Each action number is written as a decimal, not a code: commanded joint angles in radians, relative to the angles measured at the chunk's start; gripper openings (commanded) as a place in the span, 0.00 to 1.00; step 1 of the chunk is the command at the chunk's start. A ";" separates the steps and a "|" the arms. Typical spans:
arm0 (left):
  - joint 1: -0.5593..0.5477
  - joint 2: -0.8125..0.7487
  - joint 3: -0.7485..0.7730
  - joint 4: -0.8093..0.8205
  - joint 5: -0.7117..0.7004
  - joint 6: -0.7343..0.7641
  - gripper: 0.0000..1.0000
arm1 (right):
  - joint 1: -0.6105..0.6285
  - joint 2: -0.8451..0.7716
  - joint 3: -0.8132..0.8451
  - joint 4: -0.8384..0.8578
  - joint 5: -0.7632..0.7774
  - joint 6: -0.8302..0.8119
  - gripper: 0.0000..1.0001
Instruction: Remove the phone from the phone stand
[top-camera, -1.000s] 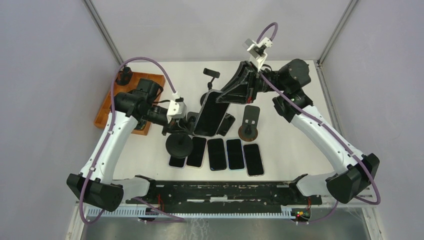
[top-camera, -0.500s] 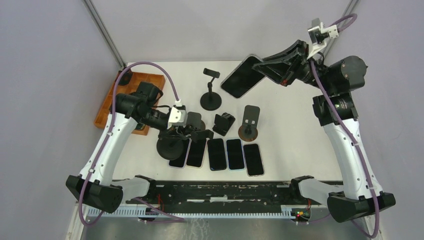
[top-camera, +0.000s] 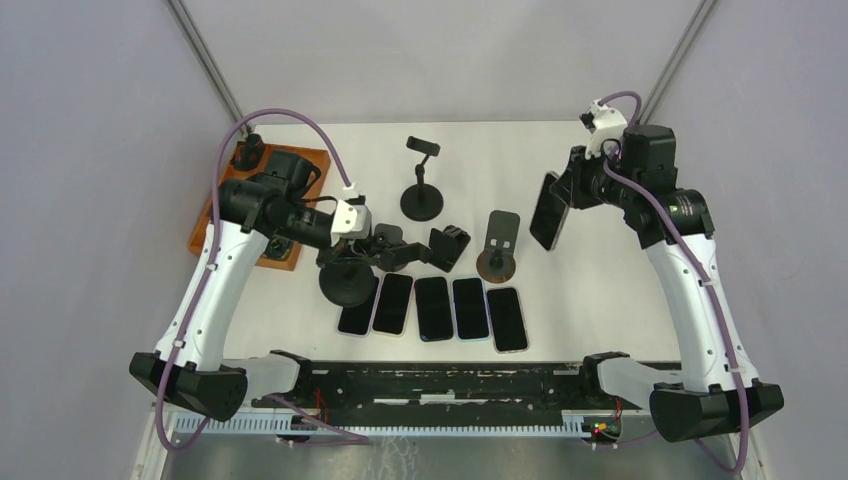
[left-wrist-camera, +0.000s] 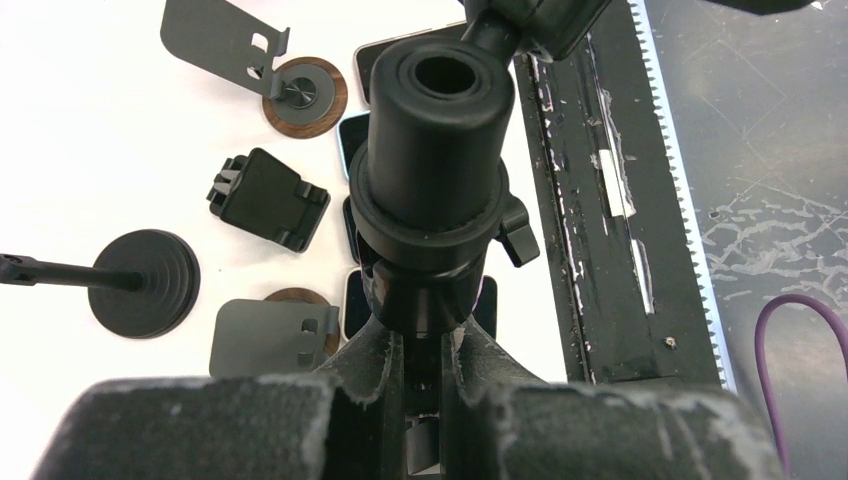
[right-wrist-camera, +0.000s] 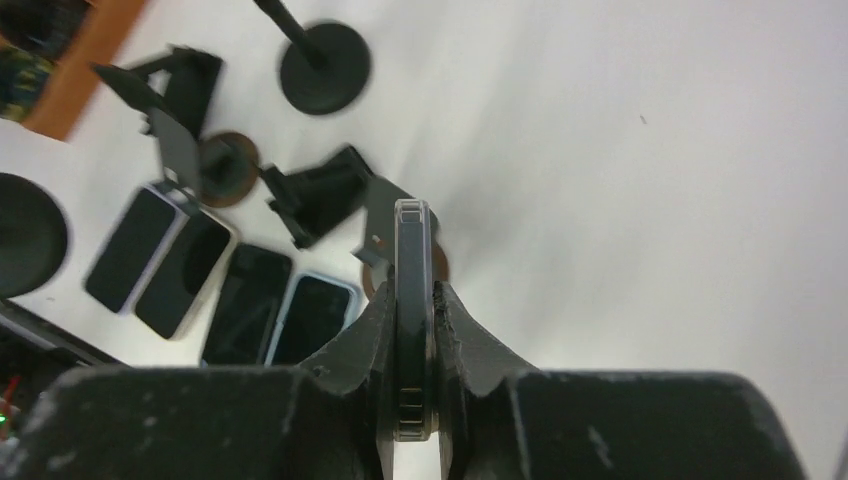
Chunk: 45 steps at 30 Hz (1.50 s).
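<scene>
We list one phone (right-wrist-camera: 412, 250), clamped edgewise in the right tool (right-wrist-camera: 411, 305), aloft toward the desk's (top-camera: 600, 290) right edge. We list one phone stand (left-wrist-camera: 435, 150), its stem clamped in the left tool (left-wrist-camera: 420, 350), beside five flat phones (top-camera: 433, 308).

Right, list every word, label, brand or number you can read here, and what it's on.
None can be read.
The row of phones: screens dark, blank.
The phone in the right gripper: edge-on, no print visible.
The phone stand in the left gripper: plain black.
</scene>
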 joint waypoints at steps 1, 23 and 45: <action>-0.004 -0.009 0.055 0.035 0.087 -0.051 0.02 | 0.010 -0.046 -0.043 -0.108 0.201 -0.080 0.00; -0.004 -0.026 0.059 0.125 0.106 -0.133 0.02 | 0.117 0.122 -0.535 0.059 0.119 -0.096 0.06; -0.004 -0.003 0.037 0.175 0.113 -0.166 0.02 | 0.136 -0.088 -0.296 0.301 -0.101 0.105 0.61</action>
